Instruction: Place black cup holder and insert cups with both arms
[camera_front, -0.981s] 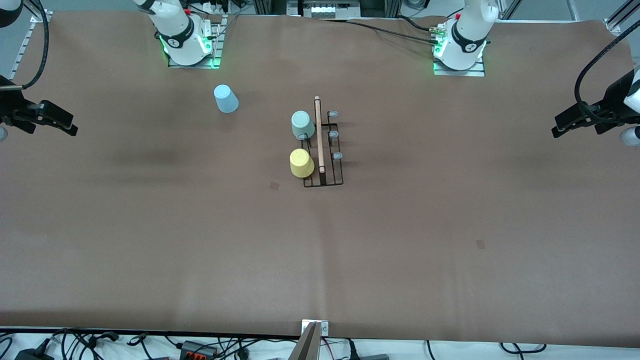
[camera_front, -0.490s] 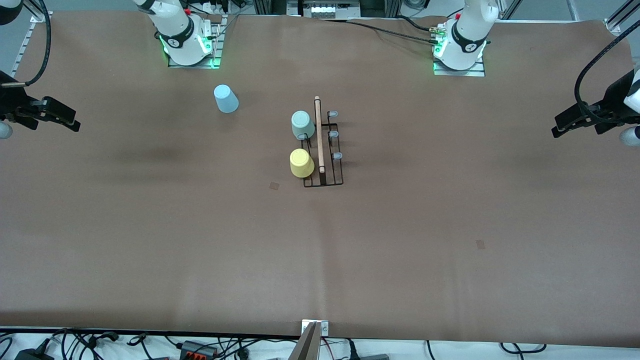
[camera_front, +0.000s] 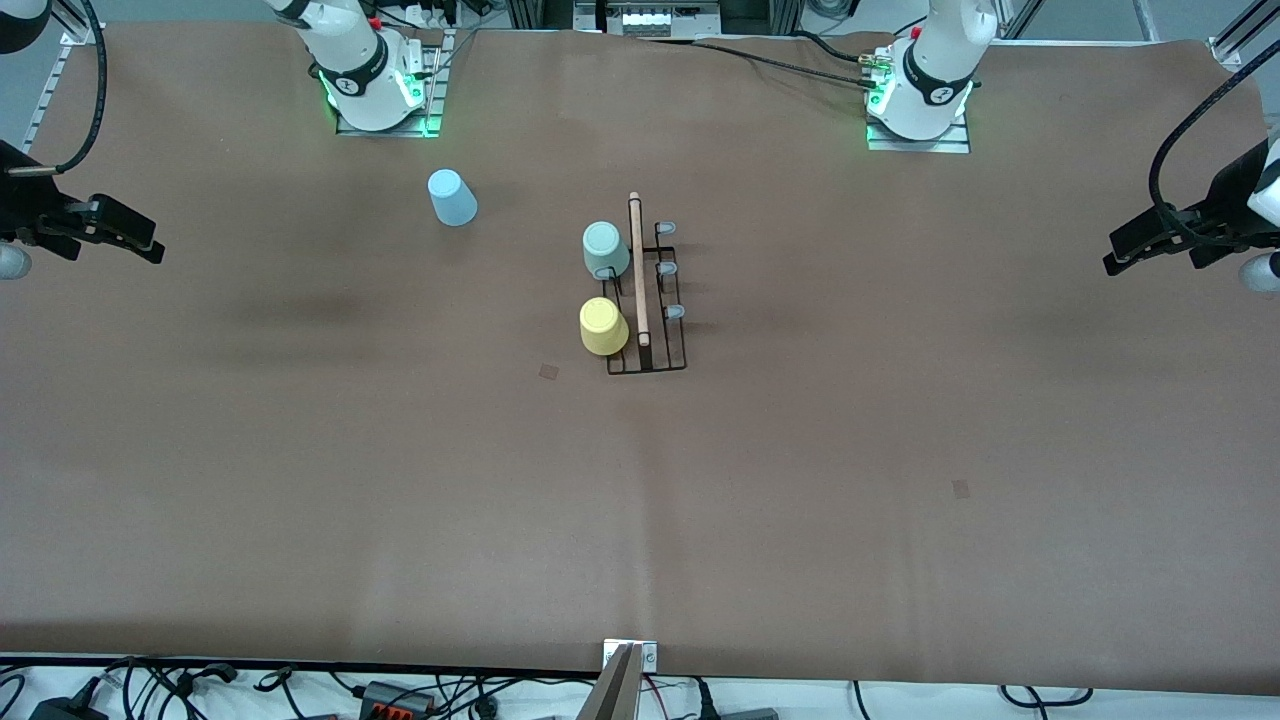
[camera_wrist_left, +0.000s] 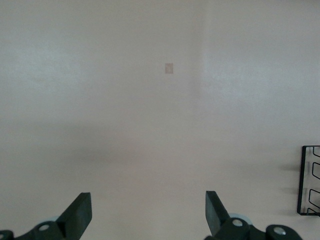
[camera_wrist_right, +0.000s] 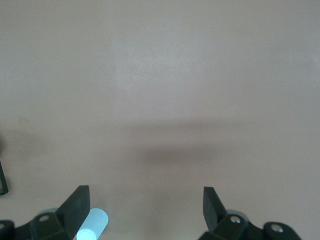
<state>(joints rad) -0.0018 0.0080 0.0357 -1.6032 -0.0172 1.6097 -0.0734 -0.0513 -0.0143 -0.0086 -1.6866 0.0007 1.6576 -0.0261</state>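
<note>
The black cup holder (camera_front: 648, 300) stands mid-table, its wooden rod pointing toward the front camera. A mint green cup (camera_front: 606, 249) and a yellow cup (camera_front: 603, 326) sit bottom-up on its pegs on the right arm's side, the yellow one nearer the camera. A light blue cup (camera_front: 452, 197) stands bottom-up on the table close to the right arm's base. My right gripper (camera_front: 152, 245) hovers open and empty over the right arm's end of the table. My left gripper (camera_front: 1115, 252) hangs open and empty over the left arm's end. The light blue cup (camera_wrist_right: 92, 225) also shows beside one right finger.
Three bare pale-tipped pegs (camera_front: 666, 268) line the holder's side toward the left arm. A corner of the holder (camera_wrist_left: 310, 180) shows at the left wrist view's edge. Brown table (camera_front: 900, 450) stretches wide around it; cables lie along the edge nearest the camera.
My right gripper has crept slightly inward over the table. The left gripper, the holder and the cups have not moved.
</note>
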